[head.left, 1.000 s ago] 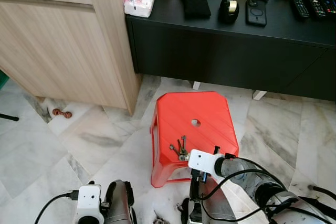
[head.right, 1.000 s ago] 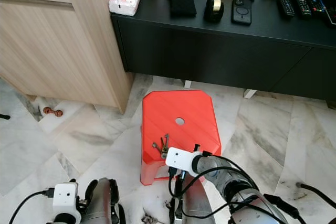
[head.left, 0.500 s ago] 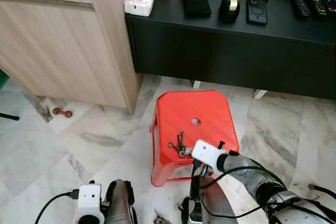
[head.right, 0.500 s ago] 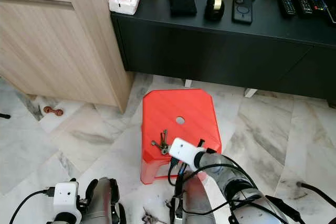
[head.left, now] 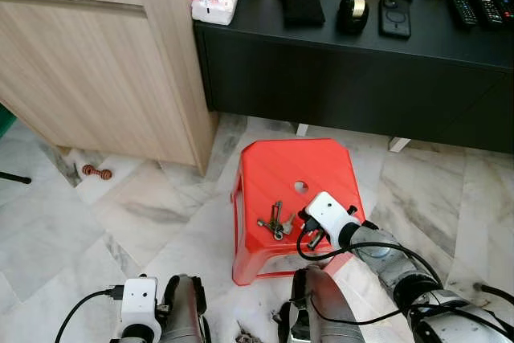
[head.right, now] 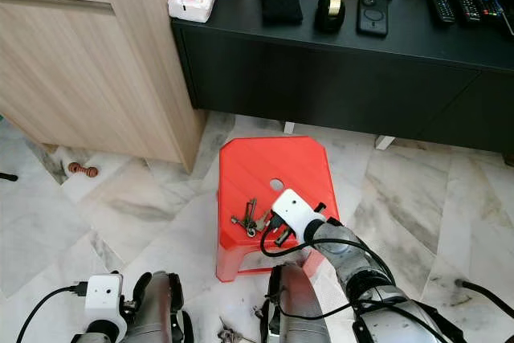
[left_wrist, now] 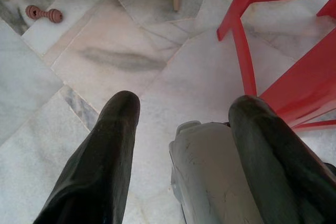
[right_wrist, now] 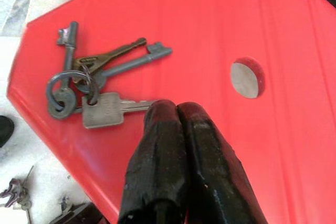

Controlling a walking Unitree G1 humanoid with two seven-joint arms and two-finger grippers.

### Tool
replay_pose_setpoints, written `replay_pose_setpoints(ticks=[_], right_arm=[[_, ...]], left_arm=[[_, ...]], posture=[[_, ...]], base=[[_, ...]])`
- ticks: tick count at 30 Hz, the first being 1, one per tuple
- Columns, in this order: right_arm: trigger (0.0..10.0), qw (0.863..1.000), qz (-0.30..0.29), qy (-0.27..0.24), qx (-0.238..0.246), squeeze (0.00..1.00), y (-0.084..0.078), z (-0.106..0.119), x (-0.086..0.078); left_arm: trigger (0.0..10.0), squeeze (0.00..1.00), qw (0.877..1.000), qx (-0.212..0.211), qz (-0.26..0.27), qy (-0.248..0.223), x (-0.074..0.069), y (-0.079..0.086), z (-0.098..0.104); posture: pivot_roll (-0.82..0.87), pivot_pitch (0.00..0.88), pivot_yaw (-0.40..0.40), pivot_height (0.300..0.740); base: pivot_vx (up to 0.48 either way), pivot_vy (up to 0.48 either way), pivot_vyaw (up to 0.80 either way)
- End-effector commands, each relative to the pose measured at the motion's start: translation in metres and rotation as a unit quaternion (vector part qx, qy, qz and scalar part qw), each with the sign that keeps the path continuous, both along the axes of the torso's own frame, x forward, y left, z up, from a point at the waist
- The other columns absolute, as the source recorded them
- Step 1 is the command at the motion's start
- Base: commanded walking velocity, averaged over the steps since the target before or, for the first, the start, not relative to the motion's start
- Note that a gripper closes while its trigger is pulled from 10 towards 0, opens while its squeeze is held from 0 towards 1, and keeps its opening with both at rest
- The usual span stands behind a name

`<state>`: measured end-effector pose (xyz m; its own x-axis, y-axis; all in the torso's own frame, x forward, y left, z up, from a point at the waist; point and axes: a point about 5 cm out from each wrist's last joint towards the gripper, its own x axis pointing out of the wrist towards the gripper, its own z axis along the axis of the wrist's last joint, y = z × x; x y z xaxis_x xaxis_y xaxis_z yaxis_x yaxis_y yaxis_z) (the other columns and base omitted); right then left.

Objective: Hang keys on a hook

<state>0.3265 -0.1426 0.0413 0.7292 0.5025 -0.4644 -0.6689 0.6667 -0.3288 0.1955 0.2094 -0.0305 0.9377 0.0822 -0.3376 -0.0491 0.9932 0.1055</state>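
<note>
A bunch of keys (head.left: 275,222) on a ring lies flat on the front left part of a red plastic stool (head.left: 277,168). In the right wrist view the keys (right_wrist: 89,82) are several dark and silver ones fanned out. My right gripper (right_wrist: 176,109) is shut, low over the stool top, and its fingertips meet the blade end of the silver key. From the head view my right gripper (head.left: 307,234) sits just right of the bunch. My left gripper (left_wrist: 184,108) hangs open over the marble floor beside a stool leg (left_wrist: 242,40).
A black low cabinet (head.left: 353,78) with small items on top stands behind the stool. A wooden cabinet (head.left: 96,62) is at the left. A small brown object (head.left: 95,172) lies on the floor, and another small bunch of keys (right_wrist: 13,192) lies by the stool's front.
My right gripper has risen from below the stool's front edge and now rests over the stool top next to the keys. The keys have shifted slightly, and the silver key has swung out to the right.
</note>
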Motion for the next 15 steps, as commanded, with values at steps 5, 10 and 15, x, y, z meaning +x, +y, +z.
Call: replay_pose_setpoints(ticks=[5,10,15], right_arm=[[10.0,1.0,0.016,0.005,0.007,1.0,0.006,0.002,0.001],[10.0,0.999,0.007,0.006,0.042,1.0,0.019,0.01,0.008],[10.0,0.99,-0.069,0.024,0.124,1.0,0.029,0.013,0.013]], left_arm=[[10.0,0.0,0.994,-0.012,-0.005,0.113,-0.04,-0.008,-0.034],[10.0,0.0,0.993,-0.012,-0.005,0.113,-0.041,-0.008,-0.035],[10.0,0.0,0.993,-0.014,-0.004,0.114,-0.04,-0.009,-0.035]], posture=[[0.23,0.287,-0.096,0.616],[0.23,0.286,-0.097,0.616],[0.21,0.283,-0.102,0.616]], base=[[0.0,0.0,0.0],[0.0,0.0,0.0],[0.0,0.0,0.0]])
